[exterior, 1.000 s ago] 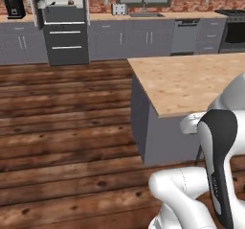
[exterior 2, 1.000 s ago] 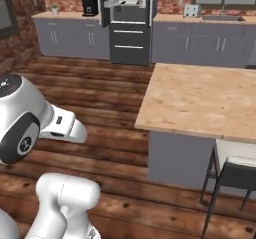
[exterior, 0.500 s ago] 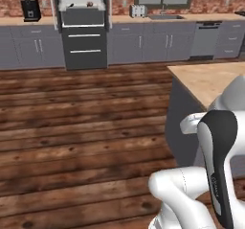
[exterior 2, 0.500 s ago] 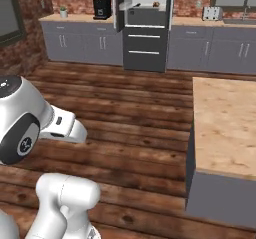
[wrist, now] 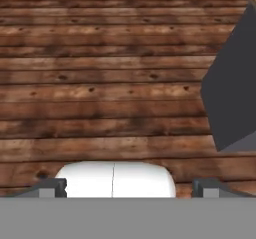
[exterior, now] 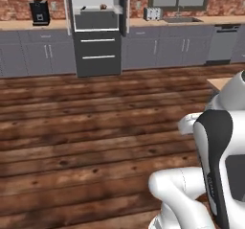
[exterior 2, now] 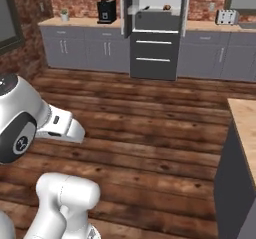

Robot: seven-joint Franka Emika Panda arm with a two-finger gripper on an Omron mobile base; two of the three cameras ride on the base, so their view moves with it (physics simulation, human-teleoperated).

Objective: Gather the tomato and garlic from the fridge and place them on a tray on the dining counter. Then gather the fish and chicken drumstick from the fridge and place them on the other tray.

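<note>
The fridge [exterior: 97,31] stands open at the far wall, its two doors swung out; it is also in the right base view [exterior 2: 157,30]. On its upper shelf lie a small reddish-brown item [exterior: 103,6] [exterior 2: 167,6] and a darker one [exterior 2: 146,7], too small to name. A corner of the dining counter [exterior: 220,83] [exterior 2: 245,118] shows at the right, and its dark side [wrist: 232,83] appears in the hand view. My gripper [wrist: 129,188] hangs over bare wooden floor, open, with nothing between its fingertips [wrist: 50,187]. The trays are out of view.
Grey cabinets line the back wall, with a coffee machine [exterior: 39,11], a toaster [exterior: 153,13] and a sink [exterior: 182,18] on the worktop. A dishwasher [exterior: 222,43] stands at the right. Wide wooden floor lies between me and the fridge.
The whole picture has shifted because the base moved: the fridge now sits nearer and more central, and the dining counter has slid off to the right. The arm's pose looks unchanged.
</note>
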